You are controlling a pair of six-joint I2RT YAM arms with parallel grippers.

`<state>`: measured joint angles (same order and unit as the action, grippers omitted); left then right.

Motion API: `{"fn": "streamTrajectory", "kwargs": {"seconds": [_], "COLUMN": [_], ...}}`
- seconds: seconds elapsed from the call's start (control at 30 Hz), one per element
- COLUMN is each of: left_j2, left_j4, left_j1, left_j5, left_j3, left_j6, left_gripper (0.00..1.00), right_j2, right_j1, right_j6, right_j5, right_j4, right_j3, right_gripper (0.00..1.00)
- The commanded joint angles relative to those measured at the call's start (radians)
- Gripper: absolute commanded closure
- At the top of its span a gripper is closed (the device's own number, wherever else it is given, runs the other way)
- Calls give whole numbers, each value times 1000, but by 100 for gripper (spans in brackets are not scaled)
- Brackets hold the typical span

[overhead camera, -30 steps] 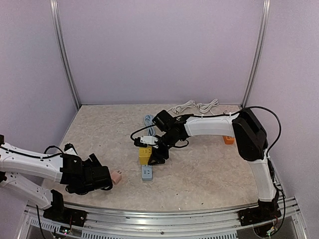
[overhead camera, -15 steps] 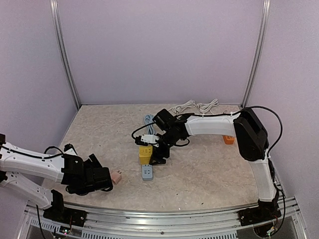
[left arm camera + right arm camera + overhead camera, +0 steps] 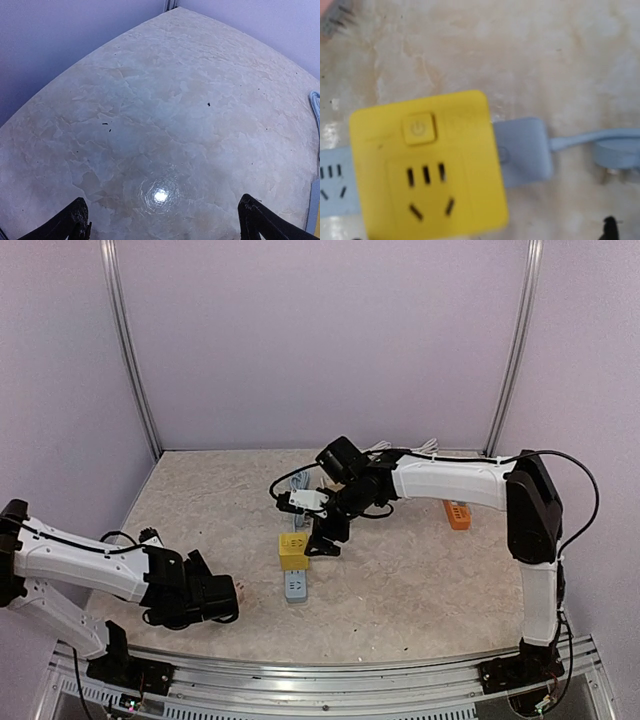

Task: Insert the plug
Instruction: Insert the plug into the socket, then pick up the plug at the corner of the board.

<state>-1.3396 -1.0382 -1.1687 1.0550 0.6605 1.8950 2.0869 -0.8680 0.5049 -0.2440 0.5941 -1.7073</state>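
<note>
Yellow plug (image 3: 427, 167) sits pressed into the blue power strip (image 3: 522, 150), so the right claw (image 3: 327, 532) hangs open above it, apparently finished; left claw (image 3: 165, 220) open, empty.

Gripper (image 3: 164, 202), jaws far apart, above mottled tabletop (image 3: 175, 100); blue cable (image 3: 315, 107) at right.

Yellow plug adapter (image 3: 427, 167), sockets and button facing up, seated on pale blue power strip (image 3: 522, 150)
</note>
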Motion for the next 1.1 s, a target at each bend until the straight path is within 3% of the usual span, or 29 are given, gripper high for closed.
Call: {"fn": "streamTrajectory", "kwargs": {"seconds": [0.0, 0.17, 0.3, 0.4, 0.63, 0.73, 0.9, 1.07], "left_j2": [-109, -183, -114, -17, -11, -30, 115, 142], "left_j4": [3, 256, 598, 744, 585, 667, 874, 761], "left_j1": [48, 138, 219, 275, 324, 325, 329, 335], "left_j5": [-75, -208, -372, -489, -530, -606, -819, -911], "left_j3": [69, 50, -63, -124, -24, -41, -114, -51], "left_j6": [-83, -397, -719, -908, -1079, -1134, -1273, -1392], "left_gripper": [1, 1, 1, 1, 1, 1, 1, 1], "right_j2": [-113, -237, -327, -385, -572, -635, -659, -682], "right_j1": [6, 5, 6, 6, 7, 12, 20, 25], "right_j6": [-34, -79, -114, -158, -278, -309, -319, -331], "right_j5": [65, 107, 114, 153, 159, 149, 132, 125], "right_j4": [6, -43, -87, -126, -332, -426, -411, -415], "right_j3": [56, 135, 193, 233, 450, 529, 548, 568], "right_gripper": [0, 0, 0, 0, 0, 0, 0, 0]}}
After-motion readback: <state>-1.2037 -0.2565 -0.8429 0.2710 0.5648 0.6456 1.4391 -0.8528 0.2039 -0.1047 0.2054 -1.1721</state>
